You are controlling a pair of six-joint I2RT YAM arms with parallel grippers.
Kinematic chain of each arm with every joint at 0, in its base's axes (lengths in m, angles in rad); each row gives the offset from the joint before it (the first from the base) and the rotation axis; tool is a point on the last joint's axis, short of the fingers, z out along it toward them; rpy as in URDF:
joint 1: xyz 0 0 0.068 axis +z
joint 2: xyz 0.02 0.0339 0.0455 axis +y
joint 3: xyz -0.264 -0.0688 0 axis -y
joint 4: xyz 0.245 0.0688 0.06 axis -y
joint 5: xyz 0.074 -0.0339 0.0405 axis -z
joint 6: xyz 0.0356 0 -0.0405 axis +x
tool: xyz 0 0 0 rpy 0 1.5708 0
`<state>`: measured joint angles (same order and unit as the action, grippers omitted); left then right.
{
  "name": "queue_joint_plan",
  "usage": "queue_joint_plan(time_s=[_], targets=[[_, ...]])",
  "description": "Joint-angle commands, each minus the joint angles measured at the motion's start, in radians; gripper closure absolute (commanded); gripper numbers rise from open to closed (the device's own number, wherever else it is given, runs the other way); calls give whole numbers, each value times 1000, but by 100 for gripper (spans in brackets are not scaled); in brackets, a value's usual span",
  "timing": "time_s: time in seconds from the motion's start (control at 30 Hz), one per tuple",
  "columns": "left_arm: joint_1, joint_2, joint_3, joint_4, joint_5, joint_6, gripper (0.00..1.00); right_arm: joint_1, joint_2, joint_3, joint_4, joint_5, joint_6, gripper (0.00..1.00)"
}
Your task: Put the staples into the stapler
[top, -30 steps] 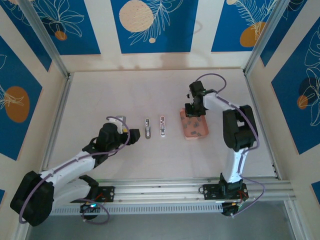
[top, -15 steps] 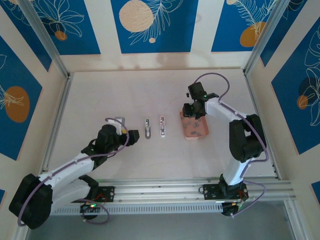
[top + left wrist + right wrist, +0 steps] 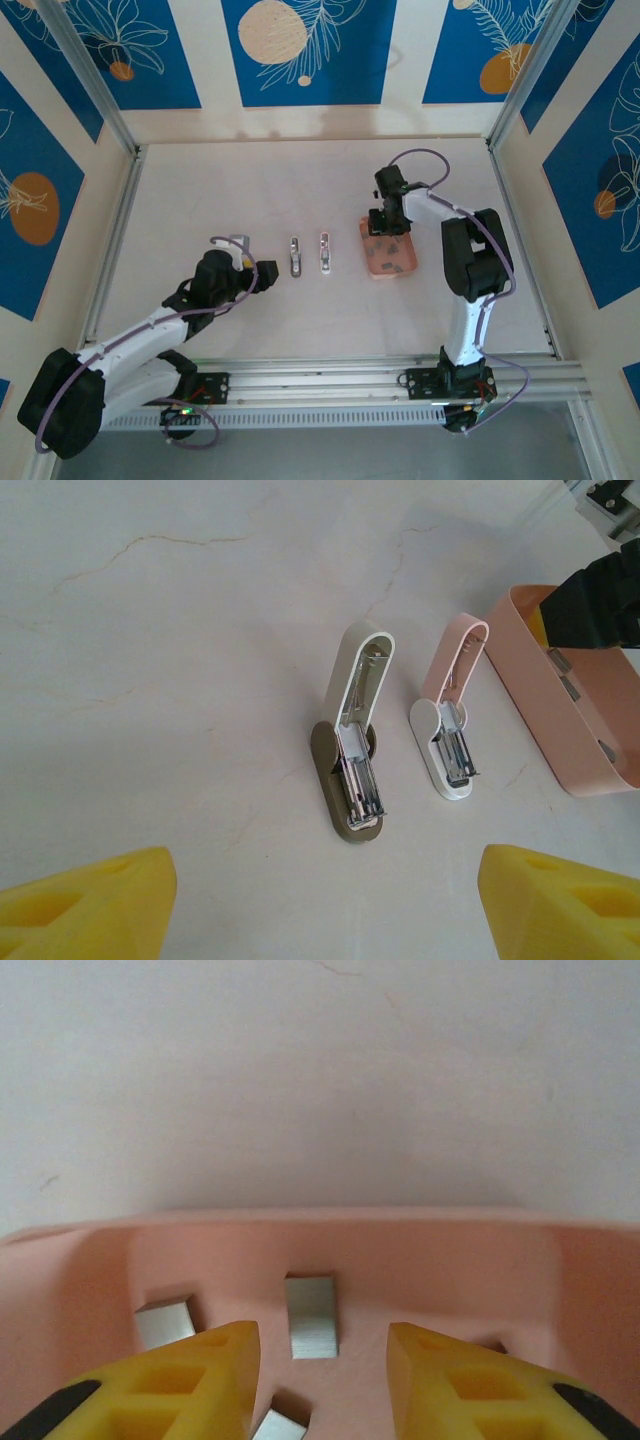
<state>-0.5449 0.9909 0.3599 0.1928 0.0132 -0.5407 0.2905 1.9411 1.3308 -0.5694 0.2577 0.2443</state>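
Staples (image 3: 311, 1330): likely light, stiff, slick strips; I would pinch one across its long sides with right tool (image 3: 322, 1342), narrowly parted, empty; left tool (image 3: 320, 872) wide.

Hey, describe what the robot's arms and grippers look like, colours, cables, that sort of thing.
The left arm and right arm are slim white tubes with bulky black joints, each trailed by a looping purple cable. The left gripper's fingers are chunky yellow wedges; the right gripper's fingers match, with square hollows moulded in.
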Motion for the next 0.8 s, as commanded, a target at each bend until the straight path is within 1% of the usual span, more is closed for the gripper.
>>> queue_joint_plan(time_s=[0.0,0.4,0.57,0.77], targets=[[13,5,0,4,-18,10,21,-7,26,49,-25,-35,-18,63],[14,37,14,10,-13,14,21,-7,90,103,-94,-70,-23,65],[15,38,13,7,-13,14,21,-4,107,109,-119,-55,-28,70],[14,37,10,2,-13,13,21,-6,104,99,-108,-39,-39,77]])
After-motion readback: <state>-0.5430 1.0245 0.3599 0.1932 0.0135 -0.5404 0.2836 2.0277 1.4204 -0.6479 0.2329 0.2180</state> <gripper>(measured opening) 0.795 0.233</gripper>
